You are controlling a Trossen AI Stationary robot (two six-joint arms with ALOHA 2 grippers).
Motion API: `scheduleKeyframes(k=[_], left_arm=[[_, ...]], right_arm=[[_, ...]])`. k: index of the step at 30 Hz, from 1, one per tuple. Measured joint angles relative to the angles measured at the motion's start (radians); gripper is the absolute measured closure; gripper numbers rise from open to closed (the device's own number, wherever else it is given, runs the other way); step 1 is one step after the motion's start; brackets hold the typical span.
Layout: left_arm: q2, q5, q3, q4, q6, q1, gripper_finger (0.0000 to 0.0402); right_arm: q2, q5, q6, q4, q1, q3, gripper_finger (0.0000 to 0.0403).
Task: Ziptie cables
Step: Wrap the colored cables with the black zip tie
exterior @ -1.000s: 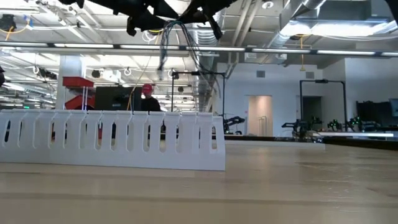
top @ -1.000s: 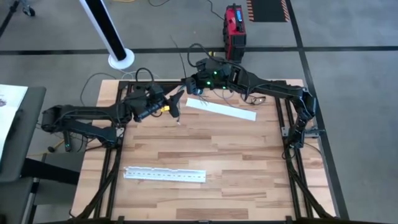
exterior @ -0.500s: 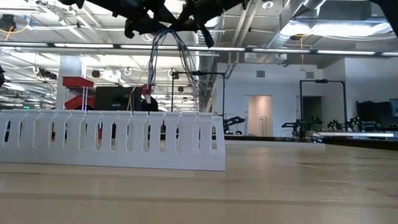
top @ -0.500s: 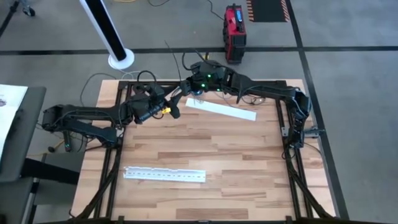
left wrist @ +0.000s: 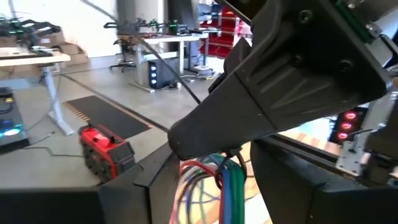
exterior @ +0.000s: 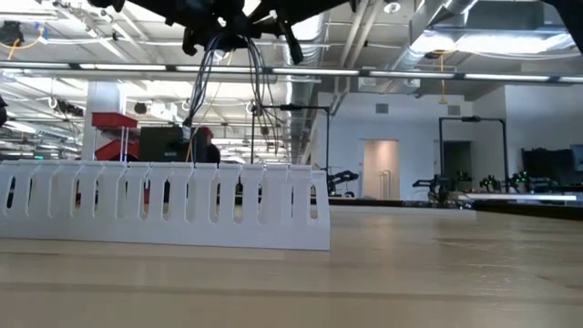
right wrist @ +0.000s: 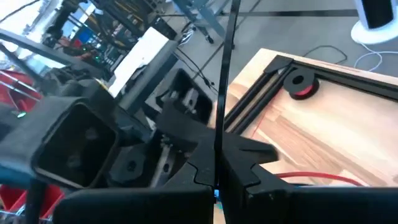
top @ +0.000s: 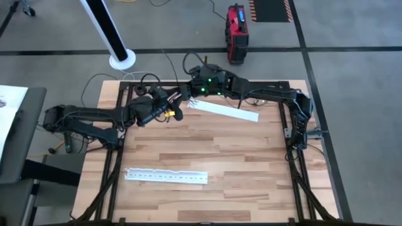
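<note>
The cables (exterior: pixel 232 73), a bunch of thin dark wires, hang in loops high above the table near its far edge. In the left wrist view they show as red, green, blue and white strands (left wrist: pixel 214 183). My left gripper (top: pixel 178 112) is shut on them. My right gripper (top: pixel 188 95) stands close against it on the far side, shut on a thin black strand (right wrist: pixel 224 93). The strand's free end sticks out over the far edge (top: pixel 171 64). Whether the strand goes round the bunch is hidden. My left gripper holds the bunch of cables (left wrist: pixel 211 177) between its two fingers, several strands together. The bunch is lifted clear and hangs slack below the fingers. My right gripper pinches the thin black strand (right wrist: pixel 217 163) between its two fingertips. The strand runs straight out beyond the fingers, clear of the table.
One white perforated strip (top: pixel 223 112) lies on the table just right of the grippers. Another (top: pixel 166 177) lies near the front edge, in the low view's foreground (exterior: pixel 164 214). A red and black spool (right wrist: pixel 300 84) sits at a far corner. A red box (top: pixel 237 25) stands on the floor.
My right gripper has moved toward the table's left edge and closer to my left gripper, and the black strand's free end has swung left with it. The hanging cables have swung to the left in the low view.
</note>
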Motion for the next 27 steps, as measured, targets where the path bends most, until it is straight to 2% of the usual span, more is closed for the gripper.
scheduleKeyframes(k=[3,14,22,27], left_arm=[[0.000,-0.045,0.000,-0.008,0.005,-0.022,0.0247],[0.002,-0.082,-0.001,-0.024,0.060,-0.057,0.0355],[0.011,-0.101,-0.005,-0.060,0.048,-0.058,0.0385],[0.013,-0.121,-0.003,-0.149,-0.083,-0.058,0.0389]], right_arm=[[0.001,0.001,-0.018,-0.016,-0.002,0.000,0.0403],[0.001,-0.021,-0.072,-0.096,-0.035,0.002,0.0403],[0.050,-0.029,-0.054,-0.095,-0.036,0.004,0.0403],[0.056,-0.030,-0.054,-0.045,-0.040,-0.002,0.0403]])
